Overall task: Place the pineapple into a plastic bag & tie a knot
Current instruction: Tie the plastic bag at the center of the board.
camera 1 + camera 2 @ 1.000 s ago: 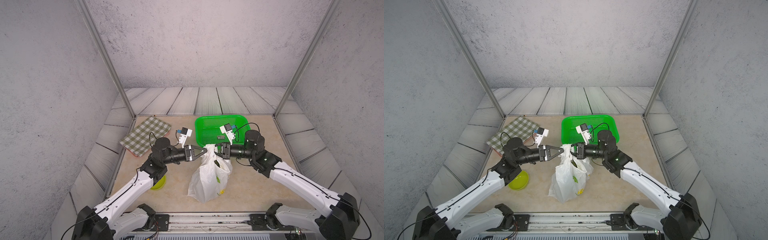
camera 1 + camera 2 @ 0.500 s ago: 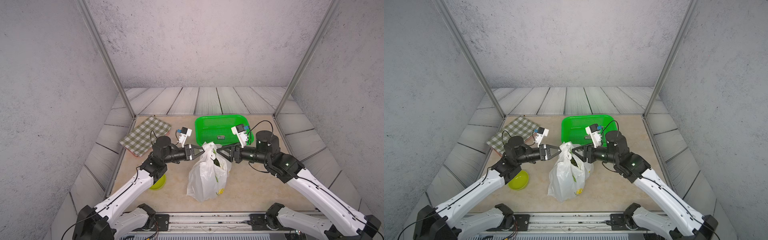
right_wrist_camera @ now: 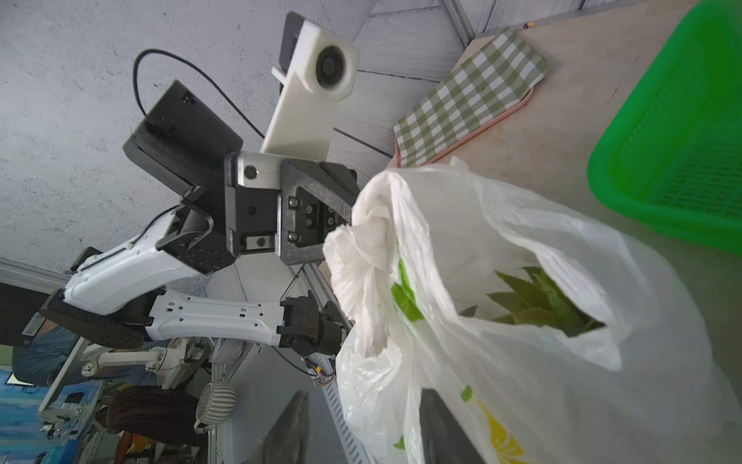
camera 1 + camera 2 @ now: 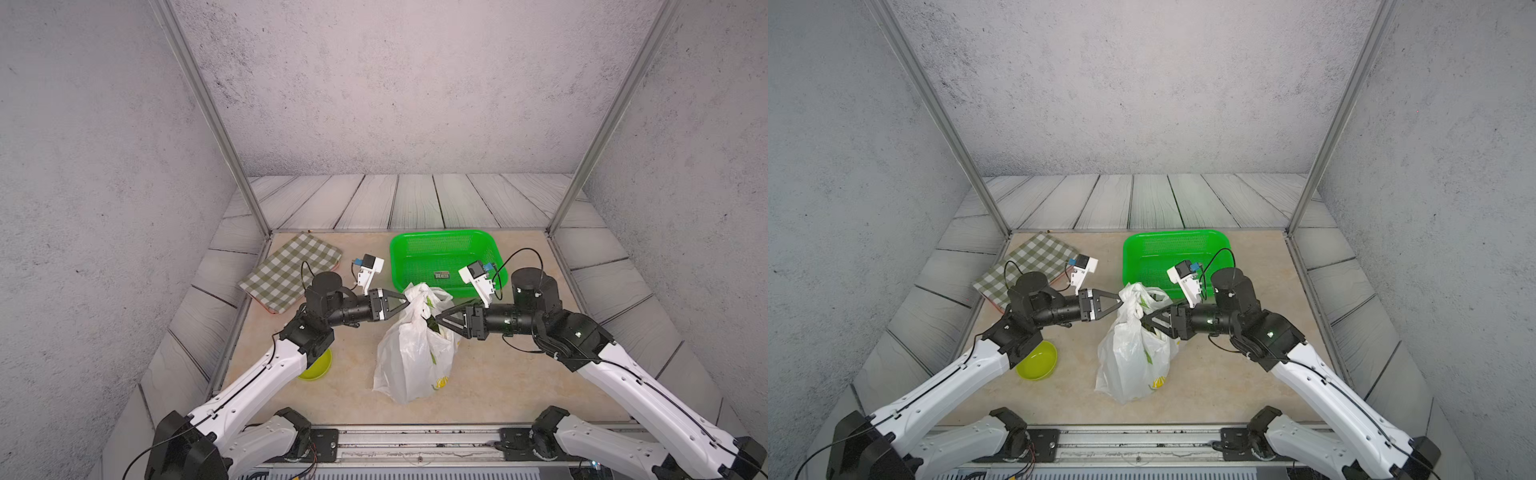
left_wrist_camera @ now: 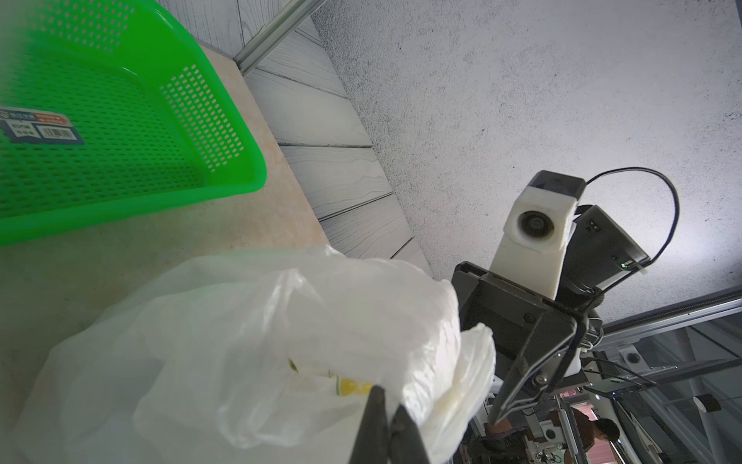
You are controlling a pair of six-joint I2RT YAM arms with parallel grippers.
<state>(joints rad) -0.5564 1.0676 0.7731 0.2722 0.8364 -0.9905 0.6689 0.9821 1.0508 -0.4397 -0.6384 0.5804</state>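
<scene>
White crinkly plastic bag [image 4: 413, 357] stands at lower centre of frame in both top views, on the beige counter [image 4: 519, 374]. The pineapple [image 3: 534, 297] is already inside, green crown leaves showing through the gaping mouth, so bagging reads as done. Handles are twisted into a loose knot [image 3: 363, 241] at the bag's top, but the mouth beside it is open, so I judge the tie unfinished: it needs cinching or another pass. At the top the left tool [image 4: 404, 300] is pinched tight on the handle bunch. The right tool [image 4: 440, 318] has jaws apart, bag film partly between its fingers [image 3: 441, 430], not clamped. Room: green basket [image 4: 432, 257] near, just above the bag in frame; checked cloth [image 4: 291, 270] at centre left; lime bowl [image 4: 318, 368] under the left arm. Bare counter lower right gives space to pull outward; grey walls [image 4: 104, 208] well apart from both arms.
</scene>
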